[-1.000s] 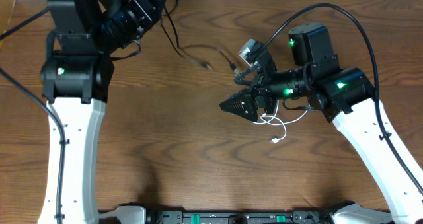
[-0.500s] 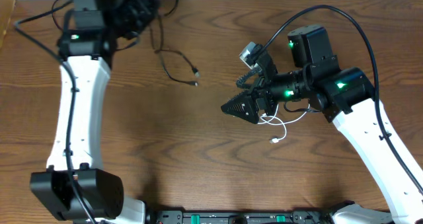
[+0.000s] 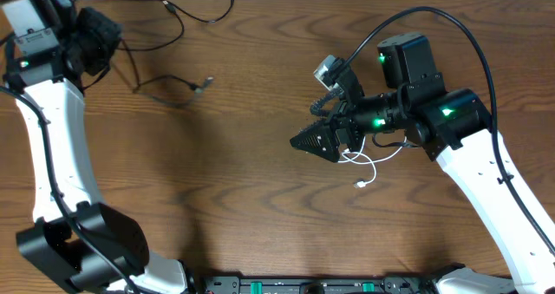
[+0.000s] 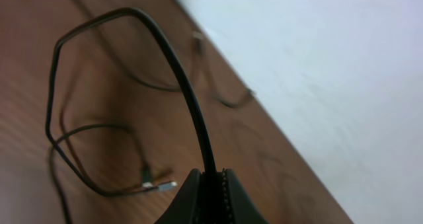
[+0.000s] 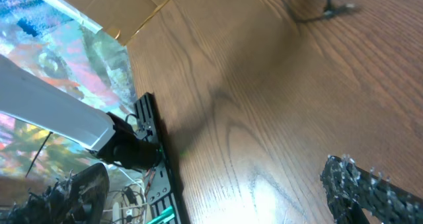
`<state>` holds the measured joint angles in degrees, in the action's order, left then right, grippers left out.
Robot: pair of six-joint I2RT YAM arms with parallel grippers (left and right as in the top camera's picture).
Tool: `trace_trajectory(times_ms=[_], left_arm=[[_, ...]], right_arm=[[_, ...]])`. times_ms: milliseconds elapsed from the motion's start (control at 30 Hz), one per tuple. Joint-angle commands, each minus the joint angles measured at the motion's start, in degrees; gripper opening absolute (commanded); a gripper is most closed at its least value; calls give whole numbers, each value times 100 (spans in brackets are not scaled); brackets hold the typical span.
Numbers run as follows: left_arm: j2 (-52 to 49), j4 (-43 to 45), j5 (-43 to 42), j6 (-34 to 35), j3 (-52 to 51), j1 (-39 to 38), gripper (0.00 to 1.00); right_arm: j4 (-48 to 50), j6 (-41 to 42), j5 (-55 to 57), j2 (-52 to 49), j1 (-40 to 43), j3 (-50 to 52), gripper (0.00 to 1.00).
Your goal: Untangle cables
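My left gripper (image 3: 97,42) is at the far left back of the table, shut on a black cable (image 4: 188,98) that loops out from the jaws (image 4: 210,184). That cable (image 3: 160,84) trails right to a small plug (image 3: 208,81). A second black cable (image 3: 195,15) lies along the back edge. The white cable (image 3: 368,166) lies coiled on the table under my right arm. My right gripper (image 3: 310,141) hovers just left of it, turned on its side. Both of its fingers (image 5: 370,191) show, wide apart, with bare wood (image 5: 264,118) between them and nothing in the jaws.
The wooden table (image 3: 260,207) ends at a white wall behind. A black rail (image 3: 286,285) runs along the front edge. A cardboard box (image 5: 125,6) shows at the table's left side. Thick black arm cables (image 3: 451,21) arch over the right arm.
My left arm has swung far to the left, dragging the held black cable and its plug from the middle back towards the left corner. The right arm and the white cable have not moved.
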<state>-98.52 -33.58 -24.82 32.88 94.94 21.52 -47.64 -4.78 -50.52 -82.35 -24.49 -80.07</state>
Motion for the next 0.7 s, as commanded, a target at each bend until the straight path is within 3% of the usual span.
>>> trace_trajectory(times_ms=[0,333,367,433,467,667], left_arm=[[-411,114,925,-295,-94,317,7],[-1436,1106,1244,-839,-92,1099,7],[-1561,1252,1464,-866,-92,1228,40],[-1650,1325,1663,-866,-92,1381,78],[-1676,1329,1718,-868,-92,1449,88],[-1679,1268,1733,-866,-92,1805,91]], right_arm=[[-2,-20,-35,52,13,-26,99],[-76,-17,142,52,13,-26,99],[-146,-17,293,55,11,-26,99],[-212,-15,354,52,11,-26,99],[-214,-15,354,55,11,-26,99],[-205,-17,369,52,11,-26,99]])
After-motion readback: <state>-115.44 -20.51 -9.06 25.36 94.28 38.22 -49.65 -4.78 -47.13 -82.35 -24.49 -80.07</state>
